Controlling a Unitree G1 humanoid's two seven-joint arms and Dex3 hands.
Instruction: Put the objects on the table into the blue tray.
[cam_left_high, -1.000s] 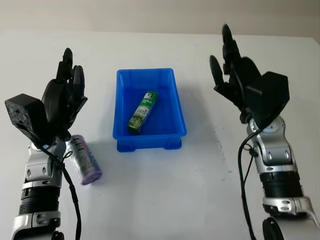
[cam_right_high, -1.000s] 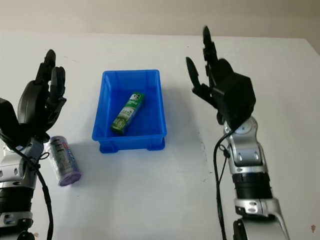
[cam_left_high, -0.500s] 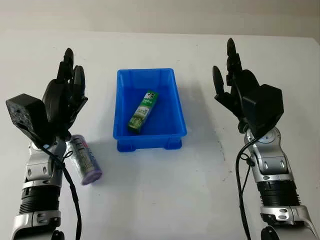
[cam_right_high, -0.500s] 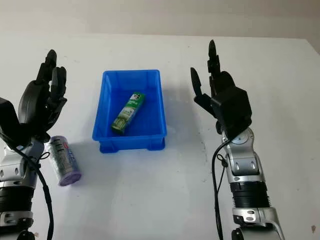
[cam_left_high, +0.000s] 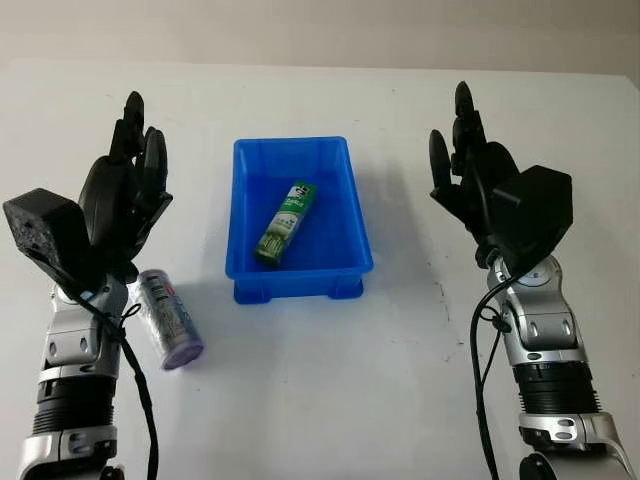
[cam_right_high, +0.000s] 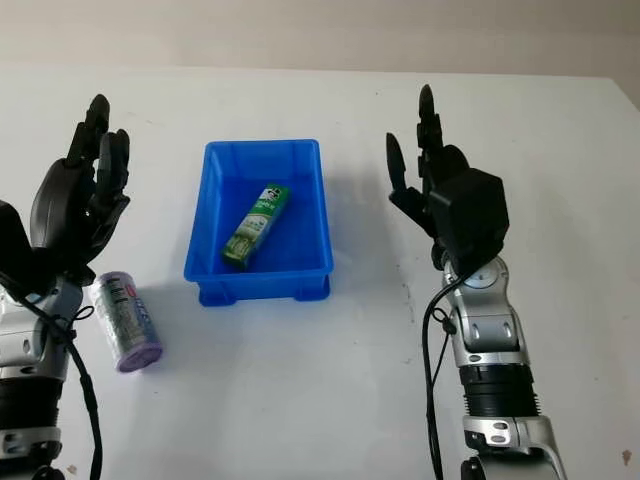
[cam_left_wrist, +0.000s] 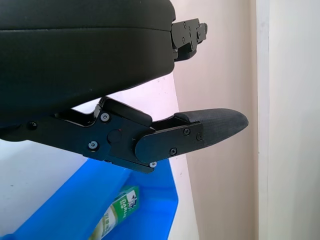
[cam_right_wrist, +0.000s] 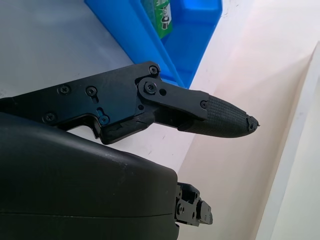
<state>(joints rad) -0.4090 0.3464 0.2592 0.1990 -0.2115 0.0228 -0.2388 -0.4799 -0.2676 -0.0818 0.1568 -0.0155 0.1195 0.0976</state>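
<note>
left robot hand (cam_left_high: 125, 195) released | right robot hand (cam_left_high: 480, 190) released | green box (cam_left_high: 285, 222) in blue tray (cam_left_high: 240, 270) | purple can (cam_left_high: 170, 320) on table

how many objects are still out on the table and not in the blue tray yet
1. A purple-capped cylindrical can lies on its side on the white table, left of the blue plastic tray, beside the open left hand. The tray holds a green carton.

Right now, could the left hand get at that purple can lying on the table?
Probably yes: the open left hand is raised just beyond the can, with nothing between them.
</note>
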